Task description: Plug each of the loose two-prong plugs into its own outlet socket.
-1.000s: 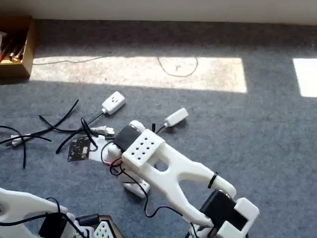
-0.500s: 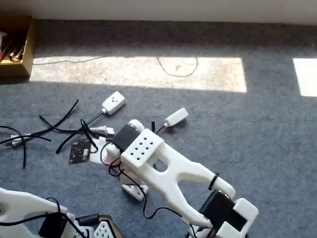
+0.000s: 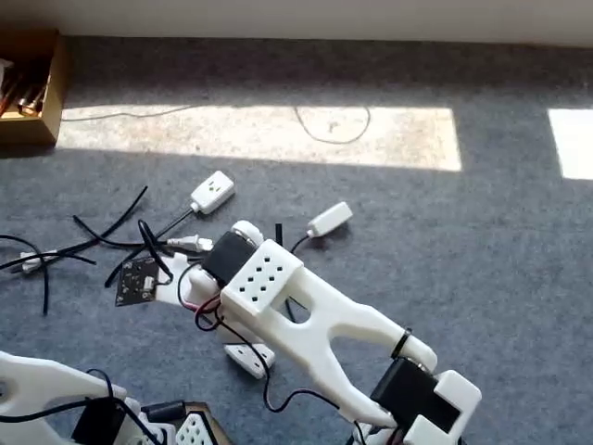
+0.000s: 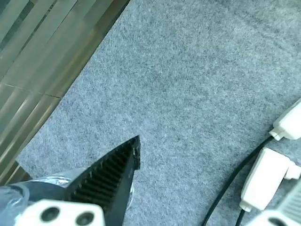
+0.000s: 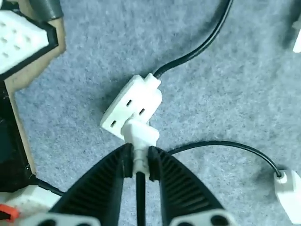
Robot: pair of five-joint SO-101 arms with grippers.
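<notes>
Plug [image 5: 140, 133], light and rigid I judge, is pinched by its neck in my right jaws, head just past their tips against the socket [image 5: 133, 104].

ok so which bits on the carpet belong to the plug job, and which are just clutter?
Job:
white two-prong plug, held in the right gripper
white outlet block right in front of it
white square outlet lying apart

Clutter:
brown wooden box at the far corner
thin wire loop in the sunlight
</notes>
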